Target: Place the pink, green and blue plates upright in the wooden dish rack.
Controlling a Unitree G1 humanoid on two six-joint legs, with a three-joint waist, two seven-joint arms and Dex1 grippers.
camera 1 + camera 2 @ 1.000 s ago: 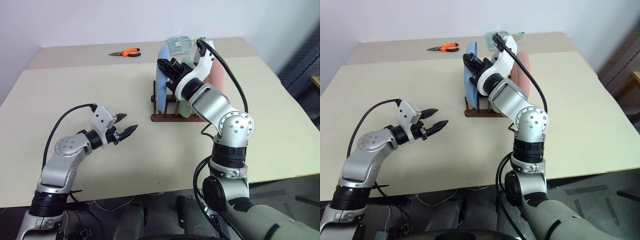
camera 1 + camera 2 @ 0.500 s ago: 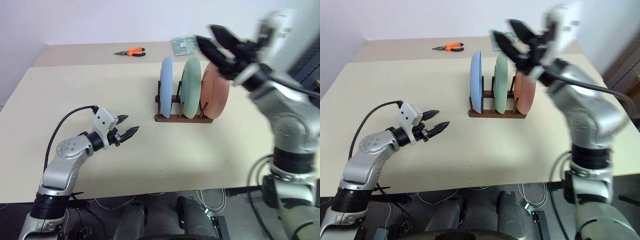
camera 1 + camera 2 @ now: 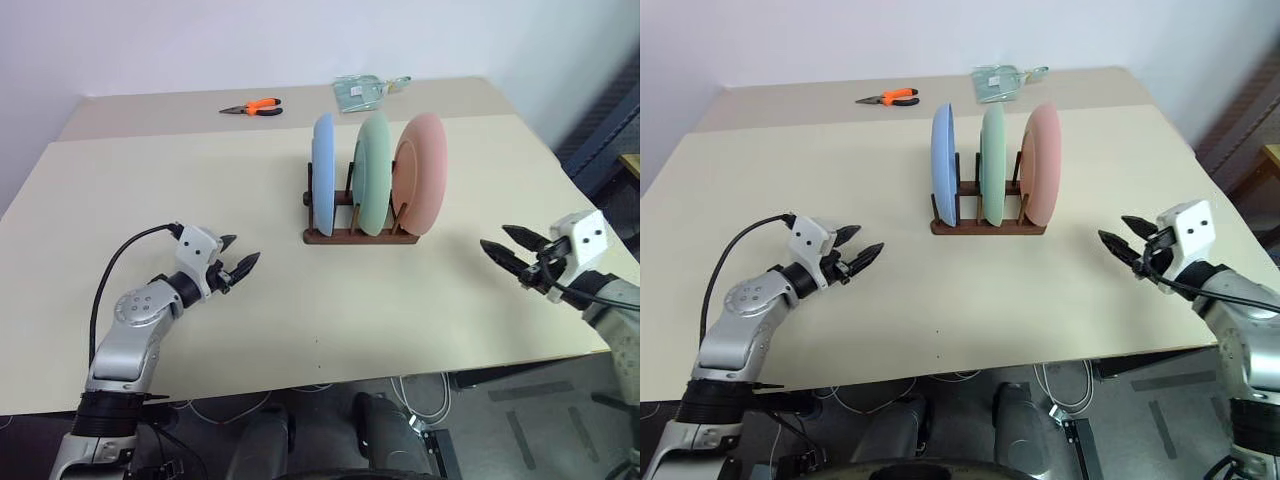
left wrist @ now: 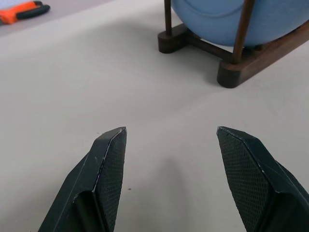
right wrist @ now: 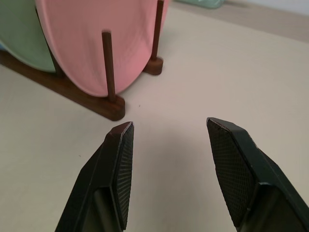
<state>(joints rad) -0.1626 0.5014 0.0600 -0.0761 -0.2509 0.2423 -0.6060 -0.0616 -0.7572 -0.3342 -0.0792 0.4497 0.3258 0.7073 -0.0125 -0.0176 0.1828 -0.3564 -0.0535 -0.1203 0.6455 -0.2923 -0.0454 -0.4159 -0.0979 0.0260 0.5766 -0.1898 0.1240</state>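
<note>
— So, how far is the task, judging from the table [image 3: 150, 190]?

— It looks finished to me. On the table, the wooden dish rack [image 3: 360, 236] stands near the middle, toward the far side, and all three plates are in it. The pink plate [image 3: 422, 172] is at the robot's right end, the green plate [image 3: 374, 172] in the middle, the blue plate [image 3: 322, 172] at the left end. Each one stands on its edge between the thin pegs, upright or nearly so; the pink one seems to lean a little.

— And the arms, do they hold something?

— No. The left gripper [image 3: 240, 267] hovers low over the table, well apart from the rack, its two fingers spread with nothing between them. The right gripper [image 3: 510, 247] is on the other side, also away from the rack, fingers apart and empty.

— Is anything left to do?

— I think not, only perhaps to check that the pink plate sits firmly. The orange pliers [image 3: 252, 106] and a clear packet [image 3: 362, 90] at the far edge are not part of the task.
</note>
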